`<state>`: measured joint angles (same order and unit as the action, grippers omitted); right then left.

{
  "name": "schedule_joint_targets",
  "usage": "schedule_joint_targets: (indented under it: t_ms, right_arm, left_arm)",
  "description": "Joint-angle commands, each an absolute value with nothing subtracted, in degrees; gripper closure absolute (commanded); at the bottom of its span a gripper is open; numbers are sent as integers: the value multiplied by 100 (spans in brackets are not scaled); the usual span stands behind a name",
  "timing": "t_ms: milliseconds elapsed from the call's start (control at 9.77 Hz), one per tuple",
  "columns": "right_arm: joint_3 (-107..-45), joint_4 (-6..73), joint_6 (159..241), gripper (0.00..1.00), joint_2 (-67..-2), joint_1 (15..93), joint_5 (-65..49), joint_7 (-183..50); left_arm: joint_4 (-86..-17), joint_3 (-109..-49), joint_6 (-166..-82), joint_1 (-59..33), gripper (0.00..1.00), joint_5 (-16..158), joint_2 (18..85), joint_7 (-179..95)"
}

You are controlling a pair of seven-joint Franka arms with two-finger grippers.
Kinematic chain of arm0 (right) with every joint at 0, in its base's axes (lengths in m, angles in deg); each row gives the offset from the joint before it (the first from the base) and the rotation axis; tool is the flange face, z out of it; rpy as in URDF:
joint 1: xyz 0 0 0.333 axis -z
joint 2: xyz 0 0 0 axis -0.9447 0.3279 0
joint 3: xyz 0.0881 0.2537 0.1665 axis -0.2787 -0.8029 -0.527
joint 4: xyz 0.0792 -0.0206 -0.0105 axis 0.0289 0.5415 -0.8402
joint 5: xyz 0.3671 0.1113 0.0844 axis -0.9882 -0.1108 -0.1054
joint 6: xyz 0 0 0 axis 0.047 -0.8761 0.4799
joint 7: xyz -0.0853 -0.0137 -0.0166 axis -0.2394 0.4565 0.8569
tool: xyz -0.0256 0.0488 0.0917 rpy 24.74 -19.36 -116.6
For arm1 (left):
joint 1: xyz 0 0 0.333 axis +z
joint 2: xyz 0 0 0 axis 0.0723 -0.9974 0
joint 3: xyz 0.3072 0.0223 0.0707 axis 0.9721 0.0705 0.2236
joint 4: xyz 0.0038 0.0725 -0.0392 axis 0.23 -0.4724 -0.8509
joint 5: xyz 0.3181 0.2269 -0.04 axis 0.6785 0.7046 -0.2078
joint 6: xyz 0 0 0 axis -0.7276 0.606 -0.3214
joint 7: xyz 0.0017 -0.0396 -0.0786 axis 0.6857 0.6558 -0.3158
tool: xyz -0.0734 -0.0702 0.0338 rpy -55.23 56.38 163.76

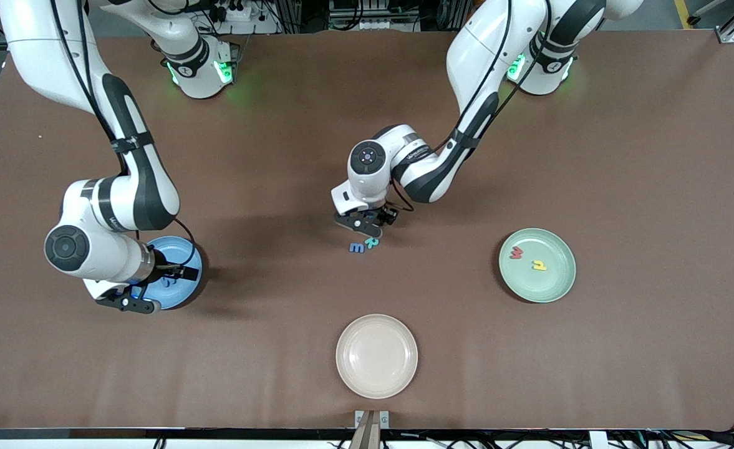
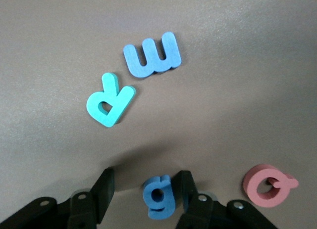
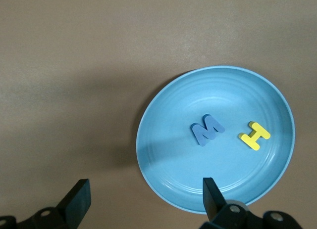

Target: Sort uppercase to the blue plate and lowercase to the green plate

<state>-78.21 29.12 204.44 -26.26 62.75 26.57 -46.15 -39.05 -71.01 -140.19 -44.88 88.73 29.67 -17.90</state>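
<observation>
Your left gripper (image 2: 143, 194) sits low at centre frame in the front view, right down on the brown table (image 1: 622, 156). Its fingers (image 2: 103, 192) stand apart with the blue g (image 2: 159, 196) between them; one finger is right against the letter, the other clearly off it, so no clamp that you can see.

In the left wrist view the teal R (image 2: 109, 106) and blue m (image 2: 151, 56) lie just beside each other in the upper middle, and the red Q (image 2: 267, 185) is at lower right.

Your right gripper (image 3: 143, 199) waits at lower left in the front view, over the blue plate (image 3: 163, 110), jaws wide apart with nothing in them. That plate holds the blue W (image 3: 207, 129) and yellow H (image 3: 255, 135).

The green plate (image 1: 557, 290) at right holds the red w (image 1: 516, 252) and yellow h (image 1: 539, 266). A cream plate (image 1: 376, 380) sits at bottom centre.
</observation>
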Motion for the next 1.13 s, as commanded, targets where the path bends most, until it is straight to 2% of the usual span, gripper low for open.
schedule_joint_targets:
  t_ms: [0,717,1024]
  right_arm:
    - [-7855,3037,20413,0,-2770,6286,2626,-4631]
    - [-7872,3037,20413,0,-2761,6172,2617,-4526]
    - [-7872,3036,20404,0,-2761,6154,2617,-4508]
  left_arm:
    - [-3862,-7162,-14049,-4511,38,9052,2891,-1540]
    - [-4055,-7232,-13996,-4458,40,9052,2944,-1478]
    - [-4055,-7232,-13996,-4449,59,9052,2944,-1487]
